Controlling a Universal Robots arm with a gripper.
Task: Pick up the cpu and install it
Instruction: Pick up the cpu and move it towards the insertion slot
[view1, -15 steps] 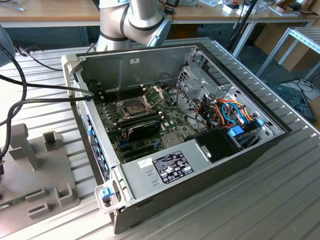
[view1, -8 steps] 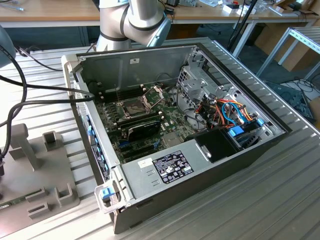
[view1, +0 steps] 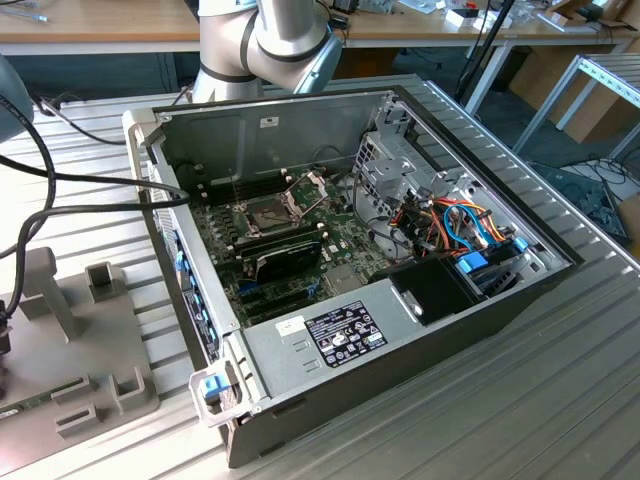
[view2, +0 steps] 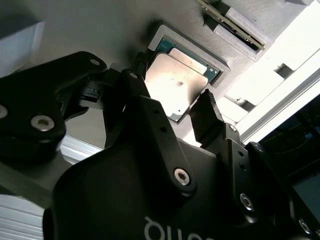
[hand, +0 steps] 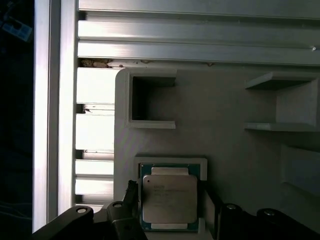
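Right now my gripper (view2: 171, 86) stands wide, a finger on each side of the cpu (hand: 169, 199), flat in its grey holder (hand: 225, 150). I judge this the pick-up; closing must bear evenly on its edges. Farther off, the socket (view1: 266, 212) lies open.

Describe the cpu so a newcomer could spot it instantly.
Start at the grey plastic tray on the ribbed metal table. In the first wrist view, the cpu lies flat in a shallow square pocket of that tray, close by the gripper. It is the lone thin square, silver-topped and green-rimmed, amid plain grey plastic.
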